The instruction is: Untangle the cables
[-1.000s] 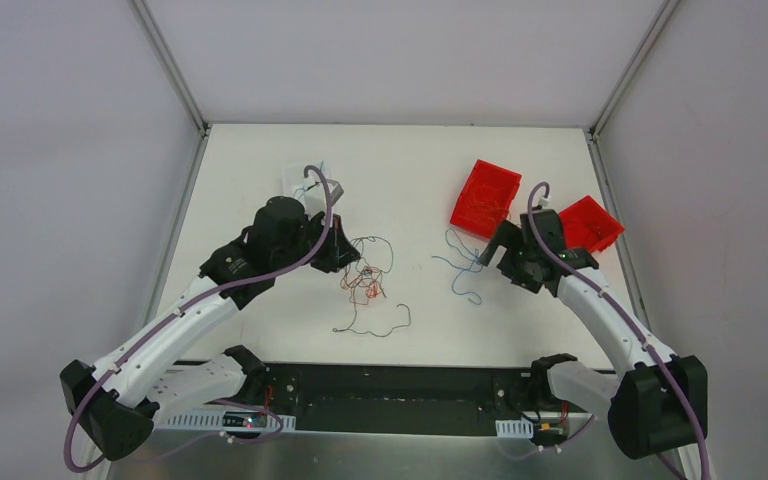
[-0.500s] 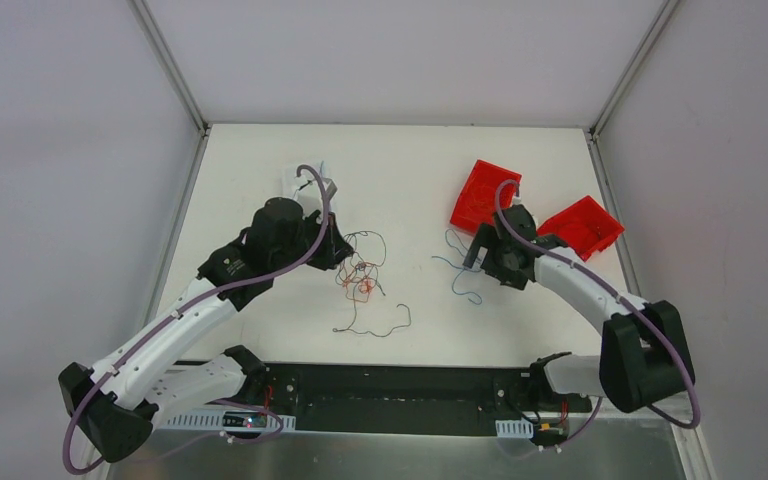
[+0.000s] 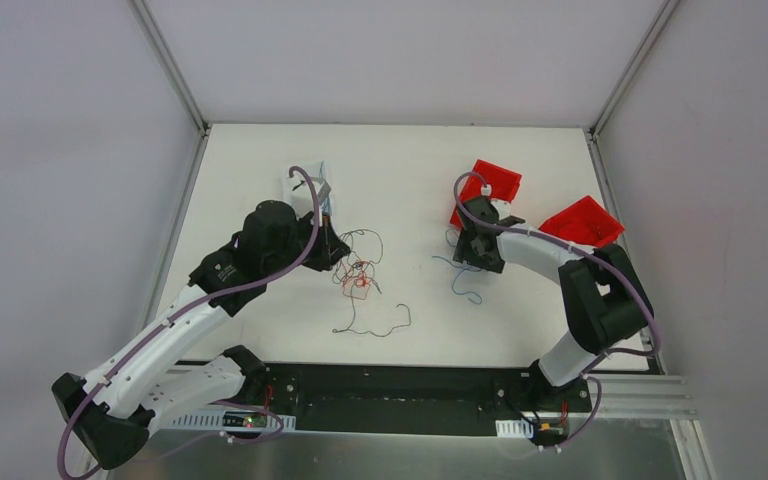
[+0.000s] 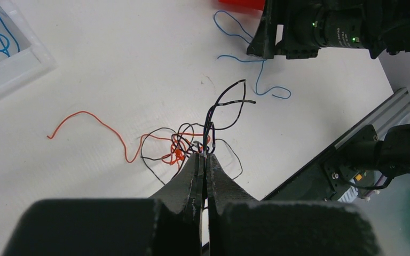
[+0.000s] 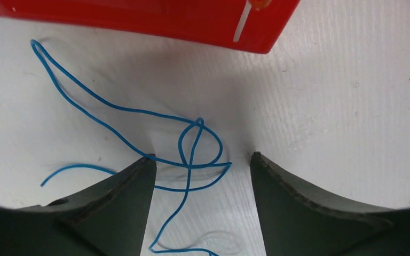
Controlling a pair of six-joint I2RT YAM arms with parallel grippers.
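Looking down, you have your left gripper (image 4: 205, 160) pinched tight on black strands of the tangled cables (image 3: 358, 275) near the middle of the table (image 3: 410, 160). Your right gripper (image 5: 198, 165) stands open astride a loose blue cable (image 5: 200, 122) beside the red bin (image 5: 139, 16), toward the right edge.

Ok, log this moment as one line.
left fingers: shut on black-orange tangle | right fingers: open, straddling blue cable on table | status: tangle not yet separated
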